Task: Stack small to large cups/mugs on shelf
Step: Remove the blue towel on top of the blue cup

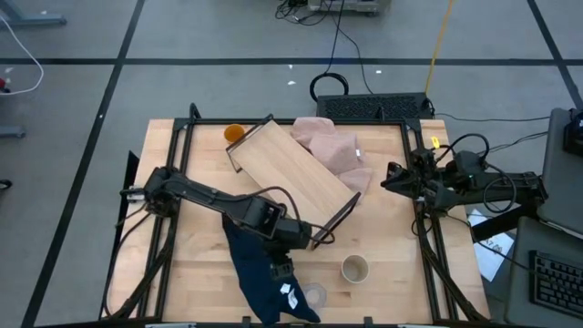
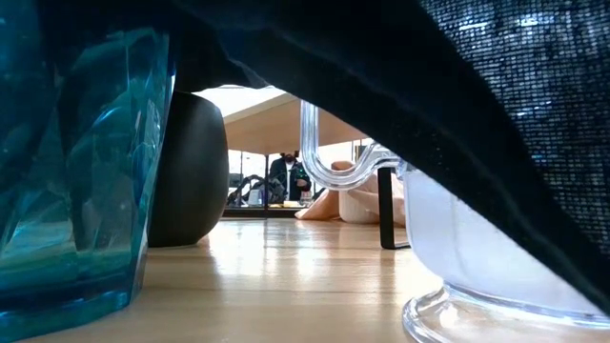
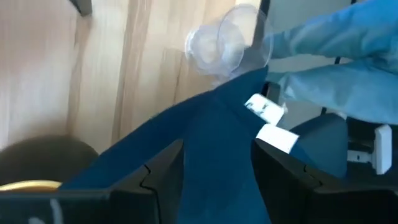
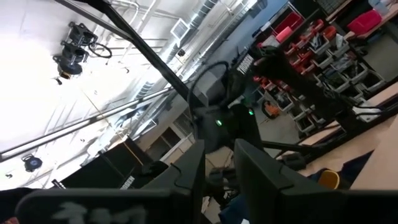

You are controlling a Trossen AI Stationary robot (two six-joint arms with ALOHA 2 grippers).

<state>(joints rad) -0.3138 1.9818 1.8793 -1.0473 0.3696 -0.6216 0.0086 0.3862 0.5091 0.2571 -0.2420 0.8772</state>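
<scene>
While the shelf (image 1: 293,170) lies askew and bare, the left end effector (image 1: 278,258) hovers over a dark blue cloth (image 1: 260,278); cups remain unstacked on the tabletop (image 1: 392,237).

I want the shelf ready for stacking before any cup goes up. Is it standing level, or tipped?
Level. From above, the shelf lies skewed across the table, one dark end support beside the left gripper.

dark cloth (image 1: 264,273) beneath left tool's tips
</scene>
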